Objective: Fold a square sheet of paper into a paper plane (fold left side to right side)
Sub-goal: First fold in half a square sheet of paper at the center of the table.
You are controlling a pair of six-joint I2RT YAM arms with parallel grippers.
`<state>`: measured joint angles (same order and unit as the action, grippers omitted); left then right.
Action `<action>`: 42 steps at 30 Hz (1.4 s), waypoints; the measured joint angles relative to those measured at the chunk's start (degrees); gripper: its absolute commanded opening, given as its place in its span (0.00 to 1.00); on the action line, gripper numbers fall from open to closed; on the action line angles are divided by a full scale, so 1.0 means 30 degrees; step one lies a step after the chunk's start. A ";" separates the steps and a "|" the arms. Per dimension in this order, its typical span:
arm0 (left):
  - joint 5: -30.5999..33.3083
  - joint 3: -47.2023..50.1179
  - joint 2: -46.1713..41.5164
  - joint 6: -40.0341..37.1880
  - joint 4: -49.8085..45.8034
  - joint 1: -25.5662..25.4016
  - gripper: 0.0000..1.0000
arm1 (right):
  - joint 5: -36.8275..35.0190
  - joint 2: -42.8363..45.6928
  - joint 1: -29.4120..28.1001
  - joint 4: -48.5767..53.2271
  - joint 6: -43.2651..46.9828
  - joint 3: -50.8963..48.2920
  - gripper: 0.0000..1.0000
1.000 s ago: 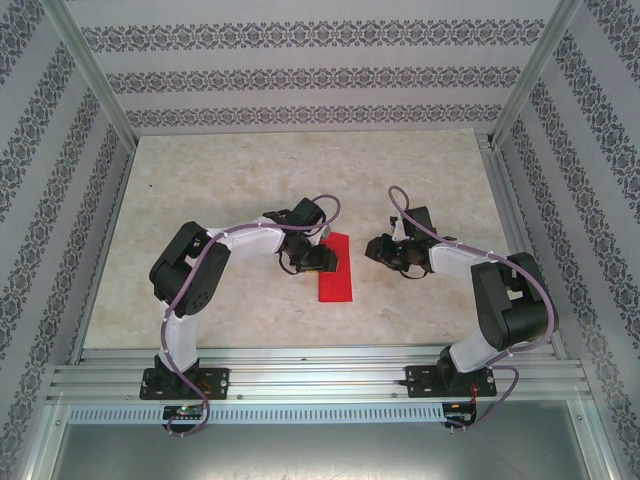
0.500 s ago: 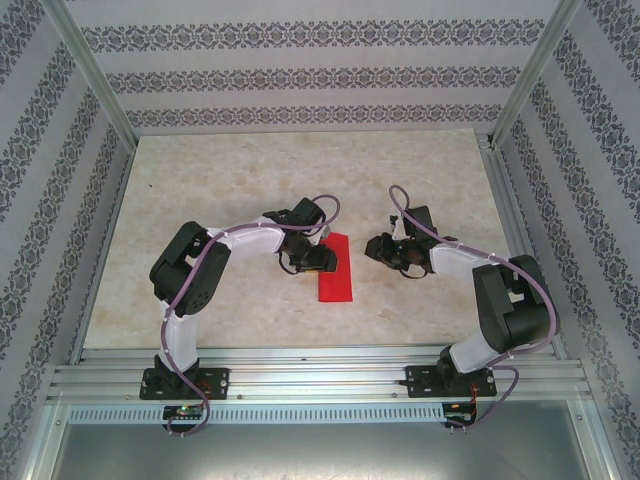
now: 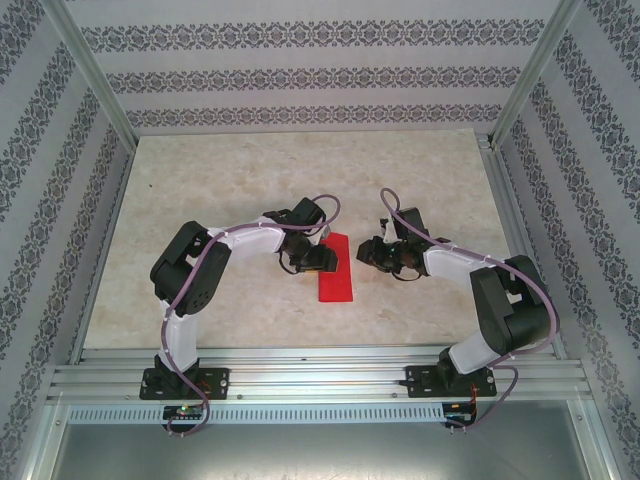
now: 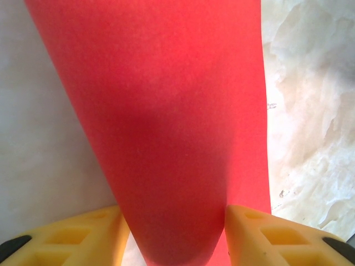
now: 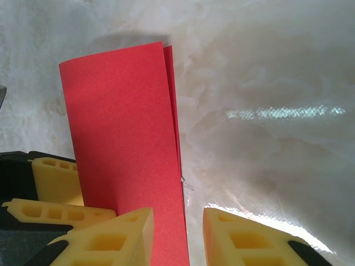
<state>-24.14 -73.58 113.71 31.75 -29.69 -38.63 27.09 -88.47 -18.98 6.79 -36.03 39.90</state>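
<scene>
At the centre of the top view, the square sheet of paper (image 3: 340,285) lies on the counter (image 3: 220,190) as a narrow red rectangle. Its long axis runs from lower frame to upper frame, leaning slightly left at the top.

Frame left: the left arm (image 3: 235,238) has its elbow bent and its forearm reaching rightward. The left tool (image 3: 325,258) sits over the sheet's left long edge. In the left wrist view its fingers (image 4: 77,238) are spread, with red paper filling the gap between them. We cannot tell whether they bear on it.

Frame right: the right tool (image 3: 368,252) sits just beside the right long edge, on the forearm of the right arm (image 3: 455,262), which points leftward. In the right wrist view its fingers (image 5: 111,241) are spread, and the sheet's edge runs down into the gap. Two layers show there, slightly offset.

Our reading: both tools face across the short axis. The left one is nearer, so any pressing along the long crease probably falls to it.
</scene>
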 measured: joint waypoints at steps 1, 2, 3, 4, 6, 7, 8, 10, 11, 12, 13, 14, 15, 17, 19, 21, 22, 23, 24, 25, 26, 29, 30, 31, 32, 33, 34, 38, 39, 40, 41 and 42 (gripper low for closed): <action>0.0000 -0.0022 0.0000 0.0000 -0.0036 0.0000 0.52 | 0.0007 -0.0022 -0.0022 0.0000 -0.0022 0.0000 0.30; 0.0000 -0.0036 0.0000 0.0000 -0.0051 0.0000 0.52 | 0.0007 -0.0051 -0.0066 -0.0029 -0.0022 0.0000 0.29; 0.0000 -0.0036 0.0000 -0.0007 -0.0051 0.0000 0.53 | 0.0000 -0.0080 -0.0146 -0.0058 -0.0022 0.0000 0.29; 0.0000 -0.0044 0.0000 -0.0007 -0.0051 0.0000 0.52 | 0.0000 -0.0087 -0.0146 -0.0058 -0.0029 0.0000 0.29; -0.0007 -0.0066 0.0015 -0.0007 -0.0073 -0.0007 0.52 | 0.0000 -0.0102 -0.0175 -0.0117 -0.0029 0.0000 0.29; 0.0000 -0.0066 0.0022 -0.0007 -0.0087 -0.0007 0.53 | 0.0000 -0.0102 -0.0182 -0.0124 -0.0029 0.0000 0.29; 0.0000 -0.0087 0.0036 -0.0007 -0.0109 -0.0007 0.52 | 0.0000 -0.0102 -0.0182 -0.0124 -0.0029 0.0000 0.29; 0.0000 -0.0124 0.0058 -0.0007 -0.0138 -0.0007 0.51 | 0.0000 -0.0102 -0.0182 -0.0117 -0.0036 0.0000 0.29; 0.0007 -0.0153 0.0066 -0.0007 -0.0182 -0.0007 0.51 | 0.0000 -0.0102 -0.0182 -0.0124 -0.0036 0.0000 0.29; 0.0015 -0.0168 0.0073 -0.0015 -0.0219 -0.0007 0.50 | 0.0007 -0.0102 -0.0182 -0.0117 -0.0036 0.0000 0.29; 0.0022 -0.0175 0.0073 -0.0022 -0.0240 -0.0007 0.50 | 0.0000 -0.0102 -0.0182 -0.0117 -0.0036 0.0000 0.29; 0.0044 -0.0175 0.0073 -0.0058 -0.0255 -0.0007 0.49 | 0.0000 -0.0102 -0.0182 -0.0117 -0.0036 0.0000 0.29; 0.0073 -0.0175 0.0073 -0.0073 -0.0262 -0.0007 0.49 | 0.0000 -0.0102 -0.0226 -0.0124 -0.0036 0.0000 0.29; 0.0080 -0.0175 0.0073 -0.0131 -0.0284 -0.0007 0.49 | 0.0000 -0.0102 -0.0270 -0.0117 -0.0036 0.0000 0.29; 0.0080 -0.0182 0.0073 -0.0211 -0.0313 -0.0007 0.49 | 0.0000 -0.0102 -0.0270 -0.0117 -0.0036 0.0000 0.29; 0.0080 -0.0189 0.0073 -0.0335 -0.0350 -0.0007 0.49 | 0.0000 -0.0102 -0.0270 -0.0117 -0.0036 0.0000 0.29; 0.0087 -0.0189 0.0073 -0.0415 -0.0364 -0.0007 0.49 | 0.0000 -0.0102 -0.0270 -0.0117 -0.0036 0.0000 0.29; 0.0080 -0.0189 0.0073 -0.0452 -0.0379 -0.0007 0.49 | 0.0000 -0.0102 -0.0270 -0.0117 -0.0036 0.0000 0.29; 0.0080 -0.0189 0.0073 -0.0503 -0.0386 -0.0007 0.49 | 0.0000 -0.0109 -0.0270 -0.0117 -0.0036 0.0000 0.29; 0.0080 -0.0189 0.0073 -0.0525 -0.0386 -0.0007 0.49 | 0.0000 -0.0124 -0.0270 -0.0117 -0.0036 0.0000 0.29; 0.0080 -0.0189 0.0073 -0.0576 -0.0393 -0.0007 0.49 | 0.0000 -0.0146 -0.0270 -0.0124 -0.0036 0.0000 0.29; 0.0080 -0.0189 0.0073 -0.0714 -0.0401 -0.0007 0.49 | 0.0000 -0.0233 -0.0270 -0.0117 -0.0036 0.0000 0.29; 0.0080 -0.0189 0.0073 -0.0743 -0.0401 -0.0007 0.49 | -0.0007 -0.0240 -0.0270 -0.0117 -0.0036 0.0000 0.29; 0.0080 -0.0189 0.0073 -0.0794 -0.0401 -0.0007 0.49 | -0.0007 -0.0240 -0.0270 -0.0117 -0.0036 0.0000 0.29; 0.0073 -0.0197 0.0073 -0.0867 -0.0408 -0.0007 0.49 | -0.0007 -0.0240 -0.0270 -0.0117 -0.0036 0.0000 0.29; 0.0073 -0.0197 0.0087 -0.0940 -0.0415 -0.0007 0.49 | -0.0007 -0.0240 -0.0270 -0.0109 -0.0036 0.0000 0.29; 0.0073 -0.0204 0.0095 -0.0962 -0.0415 -0.0007 0.49 | -0.0007 -0.0240 -0.0270 -0.0109 -0.0036 0.0000 0.29; 0.0073 -0.0248 0.0124 -0.1005 -0.0466 -0.0007 0.50 | -0.0007 -0.0240 -0.0270 -0.0102 -0.0036 0.0000 0.29; 0.0073 -0.0248 0.0131 -0.1005 -0.0466 -0.0007 0.50 | -0.0007 -0.0240 -0.0270 -0.0102 -0.0036 0.0000 0.29; 0.0073 -0.0248 0.0138 -0.1013 -0.0474 -0.0007 0.50 | -0.0007 -0.0240 -0.0270 -0.0102 -0.0036 0.0000 0.29; 0.0073 -0.0248 0.0138 -0.1005 -0.0474 -0.0007 0.50 | -0.0007 -0.0240 -0.0270 -0.0102 -0.0036 0.0000 0.28; 0.0073 -0.0255 0.0138 -0.1005 -0.0474 -0.0007 0.50 | -0.0007 -0.0240 -0.0277 -0.0102 -0.0036 0.0000 0.28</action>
<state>-23.92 -74.35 114.13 28.73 -31.11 -38.65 27.07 -89.19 -19.81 6.48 -36.14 39.90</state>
